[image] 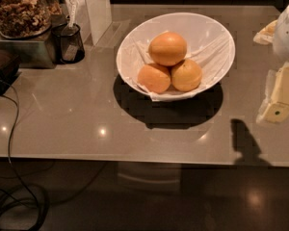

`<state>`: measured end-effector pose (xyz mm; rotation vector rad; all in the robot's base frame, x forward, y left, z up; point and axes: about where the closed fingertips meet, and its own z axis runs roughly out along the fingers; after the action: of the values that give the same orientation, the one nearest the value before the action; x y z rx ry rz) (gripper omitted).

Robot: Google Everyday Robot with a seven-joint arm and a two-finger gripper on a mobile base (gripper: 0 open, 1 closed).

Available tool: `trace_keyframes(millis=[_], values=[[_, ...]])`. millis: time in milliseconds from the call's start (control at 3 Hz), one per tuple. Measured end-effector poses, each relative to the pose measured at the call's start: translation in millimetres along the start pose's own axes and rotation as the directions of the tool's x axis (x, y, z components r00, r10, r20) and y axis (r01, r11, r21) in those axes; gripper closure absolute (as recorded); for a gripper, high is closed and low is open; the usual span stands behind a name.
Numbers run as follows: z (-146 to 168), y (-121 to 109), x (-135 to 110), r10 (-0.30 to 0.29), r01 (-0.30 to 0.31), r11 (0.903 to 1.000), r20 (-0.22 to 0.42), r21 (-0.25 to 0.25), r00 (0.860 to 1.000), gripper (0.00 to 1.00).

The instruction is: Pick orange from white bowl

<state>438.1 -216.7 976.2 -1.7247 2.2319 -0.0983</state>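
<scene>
Far left: jar of nuts (19,8) on a metal stand, dark mesh cup (70,42) just beside it, black cable (10,129) trailing off the front of the tabletop (62,124). None of that matters for the job.

Centre: white bowl (130,52), paper-lined, sits on the tabletop w/ a heavy shadow toward the front. Three fruits show inside. The orange (167,48) is the top one & the biggest. It rests on the lower oranges (154,77), upper half fully exposed, nothing over it.

Right edge: claw (280,100) hangs above the tabletop, well apart from the bowl and partly cut off by the frame. Spread wide open. No fruit visible at it.

Step, as I judge it: approach, pre-grasp, nothing lifted yet. Next move prob. calls for travelling left to over the bowl, centring above the top fruit, coming down clear of the rim, then closing round its widest part. Go gently, since a nudge to the lower ones could roll the pile.
</scene>
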Motion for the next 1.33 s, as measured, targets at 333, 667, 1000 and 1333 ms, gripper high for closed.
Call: trace_keyframes(millis=[333, 667, 1000, 1333], values=[[0, 0, 0, 0.0, 0.0, 1.0, 0.0, 0.0, 1.0, 0.0], [-2, -20, -13, -0.019, 0.019, 0.9996, 0.028, 0.02, 0.999, 0.0], [5, -56, -49, -0.076, 0.074, 0.9971, 0.128, 0.017, 0.989, 0.0], [13, -97, -103, -0.13, 0.134, 0.991, 0.289, 0.008, 0.949, 0.0]])
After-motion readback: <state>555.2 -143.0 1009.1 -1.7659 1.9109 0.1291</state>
